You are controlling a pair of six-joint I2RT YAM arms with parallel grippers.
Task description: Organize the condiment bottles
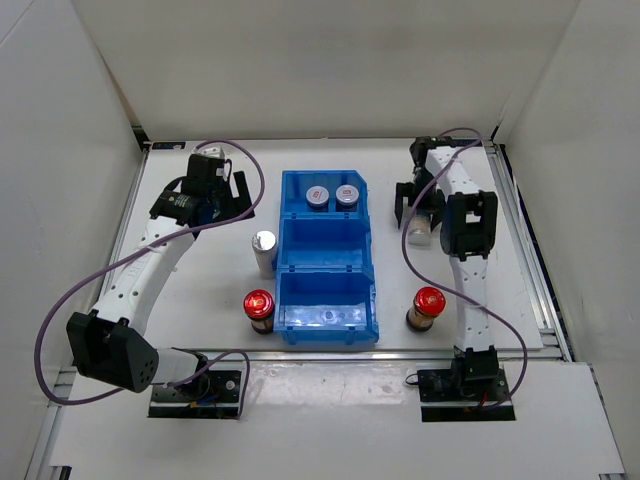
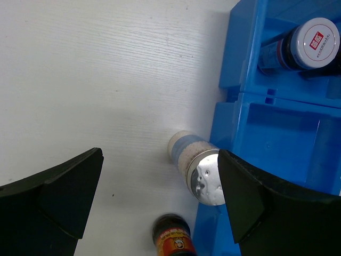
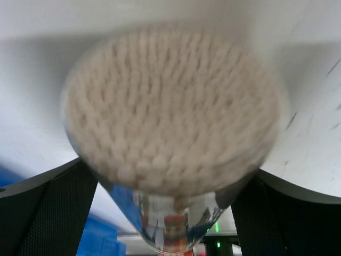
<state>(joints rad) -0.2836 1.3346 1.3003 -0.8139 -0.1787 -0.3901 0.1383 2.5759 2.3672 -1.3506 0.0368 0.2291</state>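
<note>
1. Condiment bottles, nearest pair: the two red-capped bottles (image 1: 259, 308) (image 1: 427, 306) stand upright on the worktop (image 1: 220, 300). One is on each side of the blue bin (image 1: 283, 215), level with its near compartment. We see nothing in that compartment.
2. Left of the middle compartment, one silver-capped bottle (image 1: 265, 250) stands upright just beside the bin wall. The middle compartment is likewise unfilled.
3. Right of the bin, the second silver-capped bottle (image 1: 420, 230) sits between the jaws of the right gripper (image 1: 418, 212), tipped with its base toward the wrist camera. The jaws are spread wide on either side. We see no firm hold, though blur hides any contact.
4. Far compartment: the two grey-lidded bottles (image 1: 317, 196) (image 1: 347, 194) sit side by side inside. We judge this the one pair sorted.
5. The left gripper (image 2: 160, 160) hovers over the worktop left of the bin, fully spread and holding nothing.
6. We judge the task about a third done: four bottles are outside the bin.
</note>
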